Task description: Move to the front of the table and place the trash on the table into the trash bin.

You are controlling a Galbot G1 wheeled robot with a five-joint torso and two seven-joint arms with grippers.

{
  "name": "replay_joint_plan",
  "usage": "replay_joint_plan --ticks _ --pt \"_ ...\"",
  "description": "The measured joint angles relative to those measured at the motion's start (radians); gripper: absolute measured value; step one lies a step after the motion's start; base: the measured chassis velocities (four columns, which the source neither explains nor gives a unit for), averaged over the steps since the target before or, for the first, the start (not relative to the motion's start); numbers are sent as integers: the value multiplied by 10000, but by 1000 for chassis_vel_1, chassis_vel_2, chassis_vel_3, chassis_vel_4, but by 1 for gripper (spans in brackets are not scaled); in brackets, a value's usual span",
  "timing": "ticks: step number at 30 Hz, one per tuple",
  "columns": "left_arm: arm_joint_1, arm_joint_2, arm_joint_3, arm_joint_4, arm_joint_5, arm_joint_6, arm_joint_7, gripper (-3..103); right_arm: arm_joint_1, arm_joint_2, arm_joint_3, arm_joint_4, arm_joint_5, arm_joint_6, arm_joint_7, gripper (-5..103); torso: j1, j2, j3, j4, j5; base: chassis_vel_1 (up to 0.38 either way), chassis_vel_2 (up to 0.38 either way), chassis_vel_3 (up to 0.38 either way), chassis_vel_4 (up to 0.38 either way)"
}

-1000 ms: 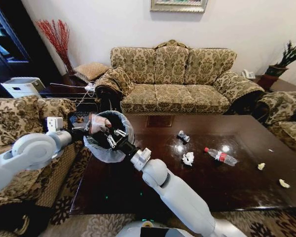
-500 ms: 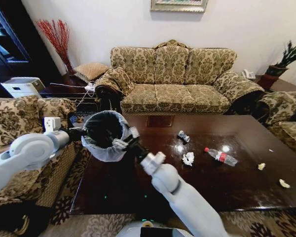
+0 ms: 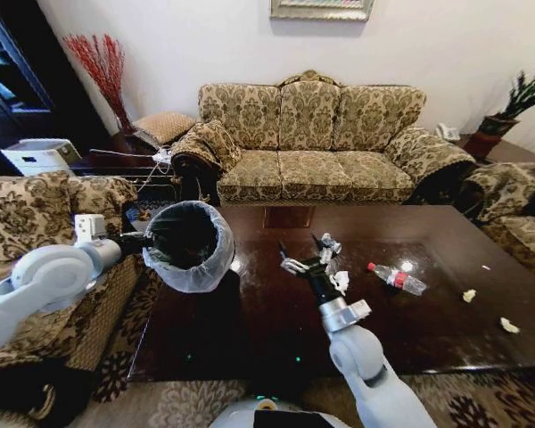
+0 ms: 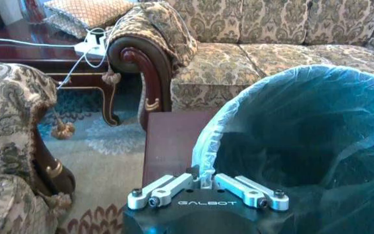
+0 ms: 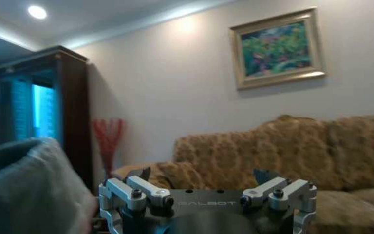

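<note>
The left gripper (image 4: 206, 187) stays clamped on the rim of the trash bin (image 3: 189, 239), holding it tilted over the table (image 3: 250, 343) edge. The right gripper (image 3: 301, 254), a second ago at the bin's mouth, has swung away, fingers spread wide and empty, so that drop looks finished. It now hovers just short of a paper wad (image 3: 341, 282); the can (image 3: 330, 243) lies just beyond, the bottle (image 3: 395, 278) farther right.

Table (image 3: 250, 330): glossy dark brown. Bin (image 3: 189, 245): dark inside, whitish see-thru liner. Bottle (image 3: 397, 279): clear w/ red label. Paper wads (image 3: 341, 283): white. Far sofa (image 3: 312, 143): tan/gold floral. Far-left twigs (image 3: 102, 71): red.
</note>
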Motion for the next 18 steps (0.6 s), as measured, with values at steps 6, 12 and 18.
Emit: replay_joint_plan --ticks 6,12,18 --pt "2 -167 0 -163 19 -40 -44 0 -54 354 680 -862 1 447 15 100 -2 0 0 1 -1 210 -209 -223 226" --pt "31 -597 -6 -252 253 -62 -7 0 -338 504 995 -1419 186 191 13 100 -20 11 -9 5 -5 193 -185 -167 193" --pt "54 -886 12 -273 455 -99 72 0 -166 570 1074 -2077 162 211 13 100 2 2 3 4 -2 -36 -21 16 25"
